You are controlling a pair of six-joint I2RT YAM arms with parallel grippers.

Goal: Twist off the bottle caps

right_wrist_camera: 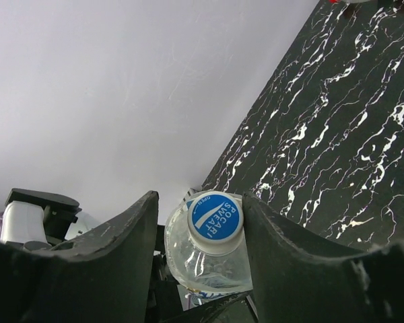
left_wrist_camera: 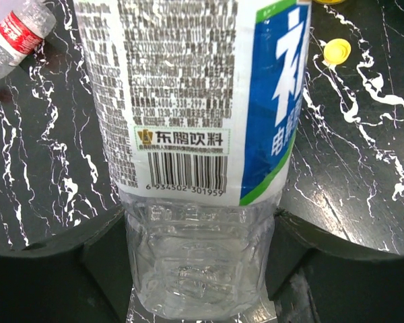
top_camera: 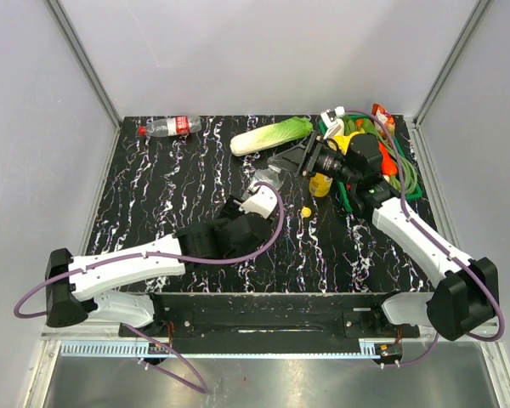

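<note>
Near the middle of the black marbled table [top_camera: 153, 195], the left gripper [left_wrist_camera: 198, 245] is clamped on the clear lower part of the bottle with the blue-and-white label [left_wrist_camera: 188, 101], one finger pressed to each side just below the label. The right gripper [right_wrist_camera: 202, 222] sits at the top of the same bottle, with its fingers on either side of the blue-topped white cap [right_wrist_camera: 215, 219], which is on the neck. One finger lies against the cap's edge and the other stands clearly apart from it, so they are not pinching it. A loose yellow cap [top_camera: 306, 211] lies on the table just right of the held bottle, and the orange juice bottle [top_camera: 320, 184] stands a little beyond it. The red-label bottle [top_camera: 168, 127] lies on its side at the far left. A cabbage [top_camera: 270, 136] lies at the far edge, near the middle.
</note>
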